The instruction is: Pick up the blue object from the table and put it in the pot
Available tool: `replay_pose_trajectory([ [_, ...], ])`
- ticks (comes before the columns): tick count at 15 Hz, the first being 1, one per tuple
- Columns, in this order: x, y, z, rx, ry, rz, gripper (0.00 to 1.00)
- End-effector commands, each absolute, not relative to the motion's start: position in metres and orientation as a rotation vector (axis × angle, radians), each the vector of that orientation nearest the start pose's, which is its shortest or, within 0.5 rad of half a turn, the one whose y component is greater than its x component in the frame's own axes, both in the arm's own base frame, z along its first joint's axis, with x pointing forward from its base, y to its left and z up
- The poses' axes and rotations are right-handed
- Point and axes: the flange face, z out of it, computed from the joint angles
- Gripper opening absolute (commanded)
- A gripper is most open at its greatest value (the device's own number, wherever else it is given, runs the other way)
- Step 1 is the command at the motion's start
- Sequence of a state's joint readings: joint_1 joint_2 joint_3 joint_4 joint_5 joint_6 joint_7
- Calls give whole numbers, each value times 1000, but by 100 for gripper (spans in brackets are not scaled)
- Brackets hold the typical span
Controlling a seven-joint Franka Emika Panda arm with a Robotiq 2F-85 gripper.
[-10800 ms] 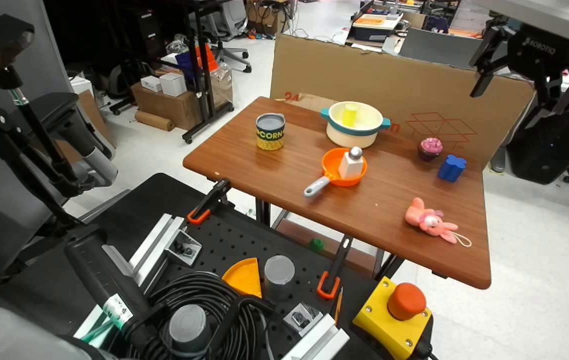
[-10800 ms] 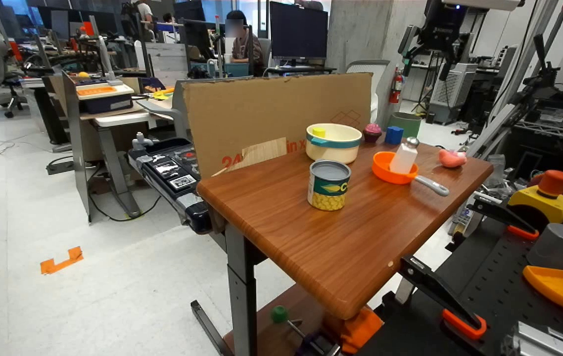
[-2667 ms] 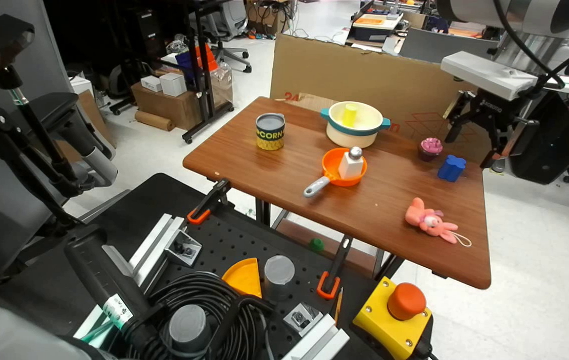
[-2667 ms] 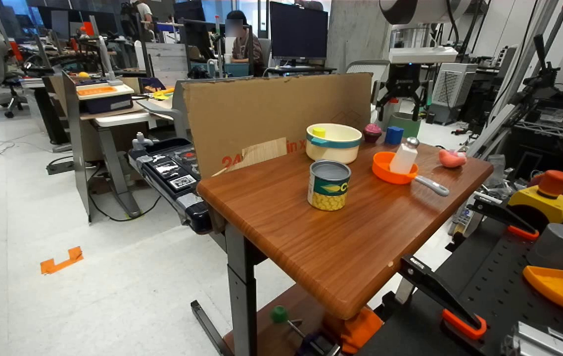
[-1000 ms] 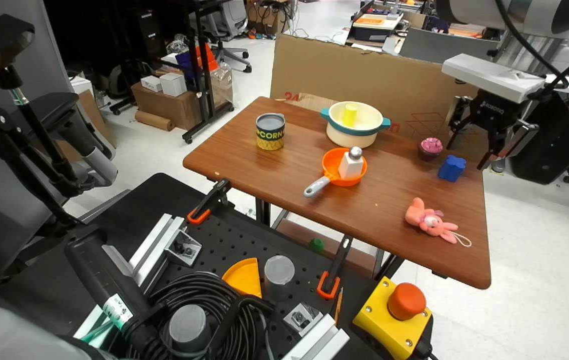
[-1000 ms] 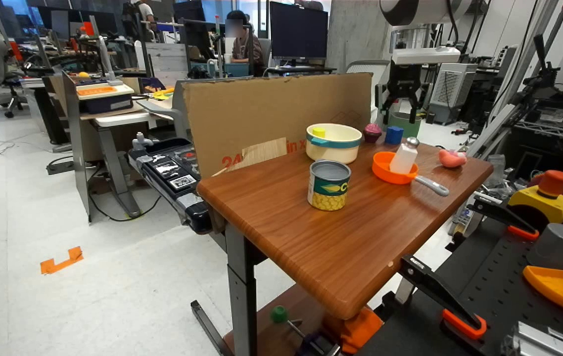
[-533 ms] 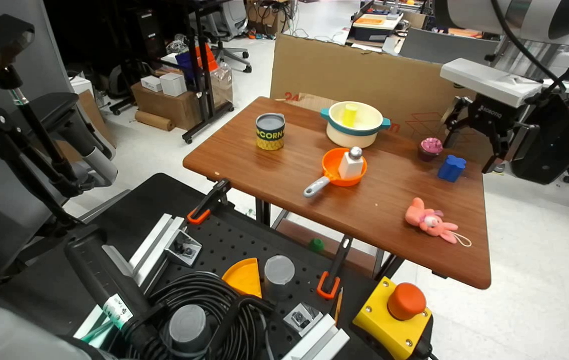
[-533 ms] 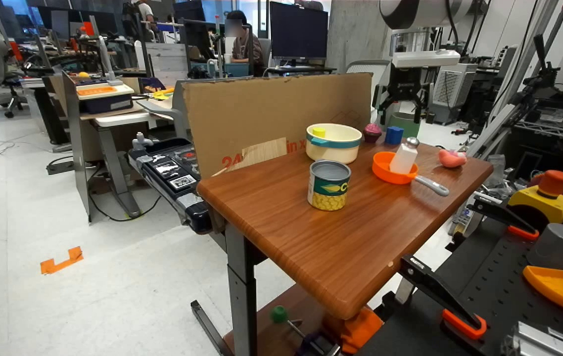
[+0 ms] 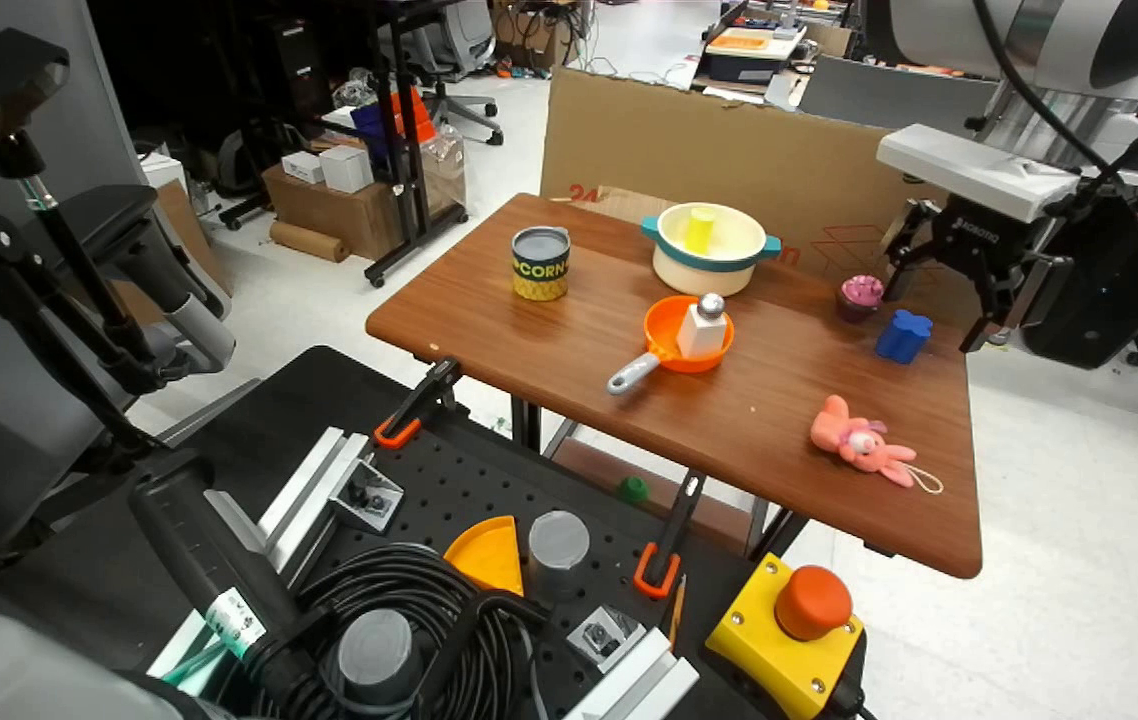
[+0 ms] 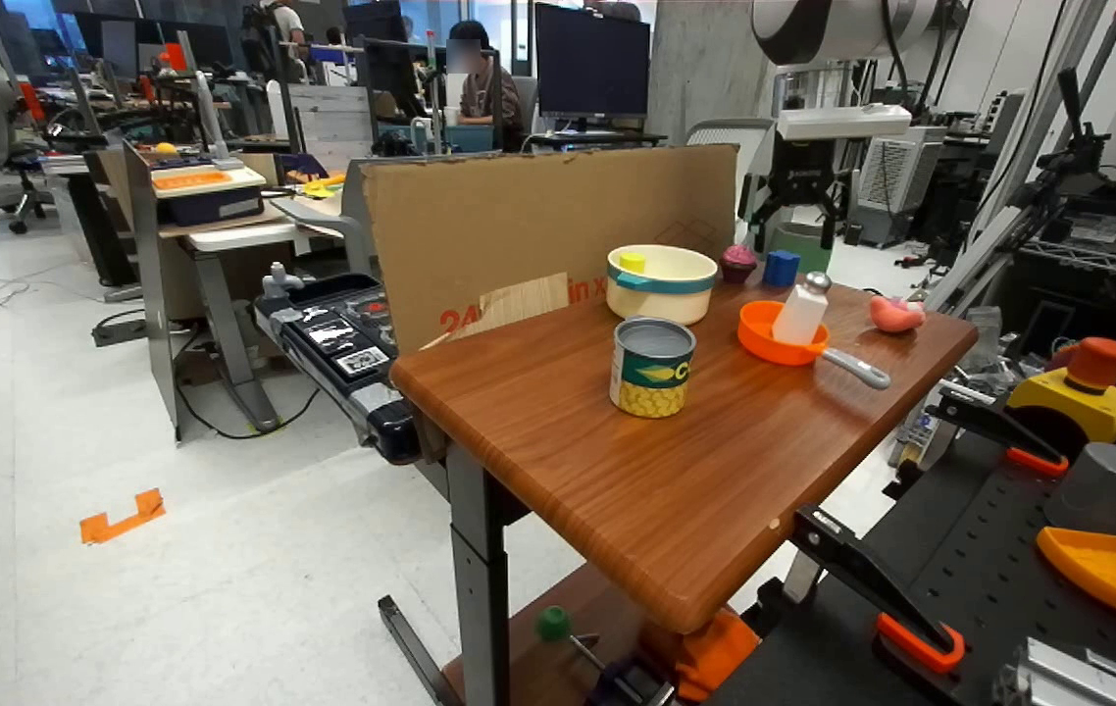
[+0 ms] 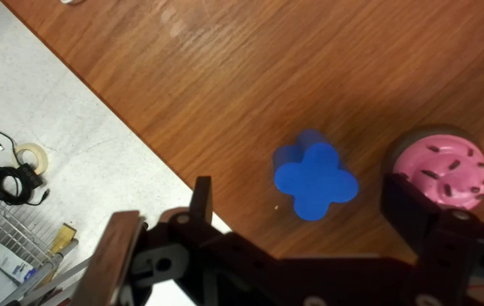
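blue block [image 11: 315,182]: four-lobed, flat-topped, on table [image 9: 579,340] just beside pink-topped cupcake [image 11: 442,170] | pot [image 9: 697,278]: cream, teal band, yellow piece [image 9: 699,230] inside | orange pan [image 9: 662,320]: white shaker [image 9: 702,334] inside | claw [image 10: 793,244]: spread wide, near block

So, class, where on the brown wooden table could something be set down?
Bare: between the yellow corn can and round orange pan; between that pan and the pink toy figure. Crowded: near the tool, by the blue clover-shaped block and pink cupcake.

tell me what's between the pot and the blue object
A pink-topped cupcake stands between the cream pot and the blue object, nearer the blue object. Both exterior views show it there.
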State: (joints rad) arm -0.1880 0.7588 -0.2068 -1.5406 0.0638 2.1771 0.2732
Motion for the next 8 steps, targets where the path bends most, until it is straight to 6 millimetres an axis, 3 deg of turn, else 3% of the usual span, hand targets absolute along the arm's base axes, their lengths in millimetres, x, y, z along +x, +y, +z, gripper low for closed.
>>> replay_pose_trajectory([
  [1,650,-248,203,-3068,1028,206,100],
  [8,649,-248,196,-3073,1035,224,100],
])
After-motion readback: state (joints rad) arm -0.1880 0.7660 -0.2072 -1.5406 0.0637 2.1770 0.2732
